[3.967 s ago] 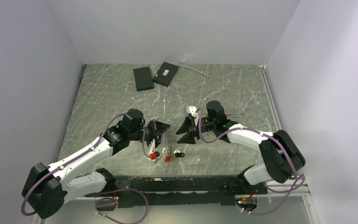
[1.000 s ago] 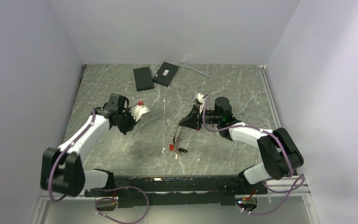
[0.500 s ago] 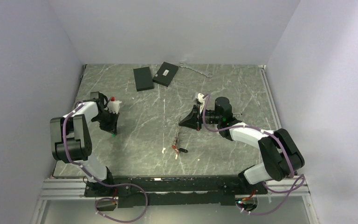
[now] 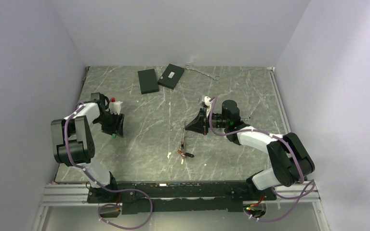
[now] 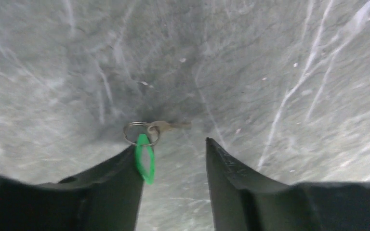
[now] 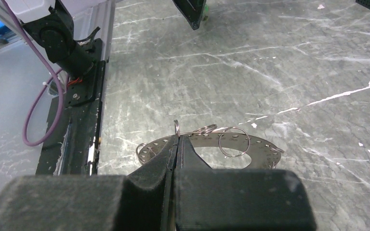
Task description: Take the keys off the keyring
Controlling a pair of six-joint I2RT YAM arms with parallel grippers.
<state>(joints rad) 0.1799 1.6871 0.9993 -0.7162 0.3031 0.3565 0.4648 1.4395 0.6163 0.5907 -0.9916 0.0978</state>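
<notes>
In the left wrist view my left gripper (image 5: 173,144) is open just above the table. A key with a green head (image 5: 144,158) on a small split ring lies against the tip of its left finger (image 5: 120,178), and nothing is between the jaws. The top view shows this gripper (image 4: 114,126) at the far left with the green key (image 4: 113,136) below it. My right gripper (image 6: 178,139) is shut on the rim of the keyring (image 6: 260,144), a flat grey perforated ring carrying small split rings. From above, the keyring (image 4: 184,138) is seen edge-on below the right gripper (image 4: 193,126), with red and black keys (image 4: 183,154) at its lower end.
Two flat black boxes (image 4: 148,81) (image 4: 170,76) and a thin silver wrench (image 4: 202,72) lie at the back of the table. White walls close in on three sides. The black base rail (image 6: 77,96) runs along the near edge.
My left arm swung from the centre to the far left edge with the green key, then its jaws opened and let the key go. The right gripper has kept still for the last second.
</notes>
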